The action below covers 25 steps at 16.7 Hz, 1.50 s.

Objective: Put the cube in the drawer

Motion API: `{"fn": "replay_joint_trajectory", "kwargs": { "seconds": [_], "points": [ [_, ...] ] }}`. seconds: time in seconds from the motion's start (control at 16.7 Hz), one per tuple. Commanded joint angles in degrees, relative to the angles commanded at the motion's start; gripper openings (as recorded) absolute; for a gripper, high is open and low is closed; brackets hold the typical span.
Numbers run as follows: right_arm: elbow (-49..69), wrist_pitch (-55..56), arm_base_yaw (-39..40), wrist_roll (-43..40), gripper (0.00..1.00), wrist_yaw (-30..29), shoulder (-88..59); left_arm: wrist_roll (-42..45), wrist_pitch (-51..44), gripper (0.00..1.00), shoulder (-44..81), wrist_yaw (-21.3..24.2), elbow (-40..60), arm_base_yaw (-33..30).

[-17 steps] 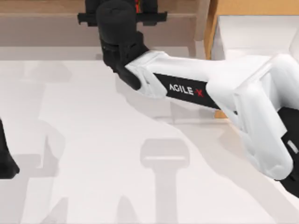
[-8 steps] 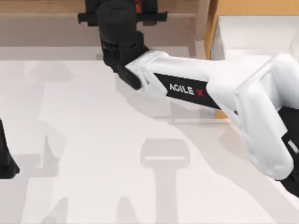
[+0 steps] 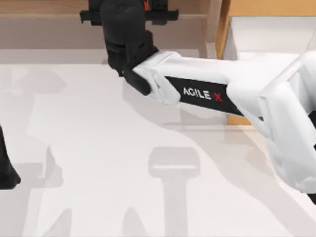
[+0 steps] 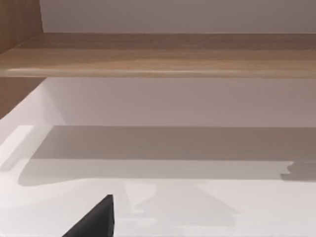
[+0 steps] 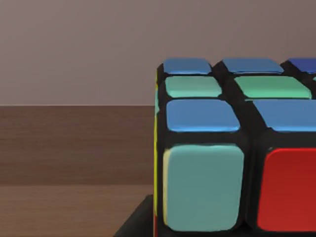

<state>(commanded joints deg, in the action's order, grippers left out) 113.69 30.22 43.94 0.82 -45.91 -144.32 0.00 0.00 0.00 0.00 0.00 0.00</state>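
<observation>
The right gripper sits under its own black wrist at the top edge of the top view, so its fingers cannot be made out. The cube is cut off by the right wrist view's edge. The drawer is partly covered by the right arm and cropped at the top view's edge. The left arm is mostly out of frame.

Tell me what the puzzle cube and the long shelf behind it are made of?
The cube looks like plastic: a black frame with smooth, slightly shiny colored squares in blue, green, teal and red. The shelf looks like wood with a dull finish, going by its brown streaky grain. This is a rendered scene, so both are only how they look.
</observation>
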Motion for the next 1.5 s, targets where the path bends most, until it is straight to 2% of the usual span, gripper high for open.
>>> {"fn": "replay_joint_trajectory", "kwargs": {
  "seconds": [0.3,0.54,1.08,1.5],
  "points": [
    [0.4,-3.1,-0.4,0.3,0.00,1.2,1.1,0.0,0.0,1.00,0.0,0.0,0.0,0.0],
    [0.8,-14.8,-0.6,0.9,0.00,5.3,5.7,0.0,0.0,1.00,0.0,0.0,0.0,0.0],
    [3.8,-57.7,-3.7,3.2,0.00,20.9,18.9,0.0,0.0,1.00,0.0,0.0,0.0,0.0],
    [9.2,-89.6,-12.6,5.2,0.00,33.1,23.8,0.0,0.0,1.00,0.0,0.0,0.0,0.0]
  ]
}}
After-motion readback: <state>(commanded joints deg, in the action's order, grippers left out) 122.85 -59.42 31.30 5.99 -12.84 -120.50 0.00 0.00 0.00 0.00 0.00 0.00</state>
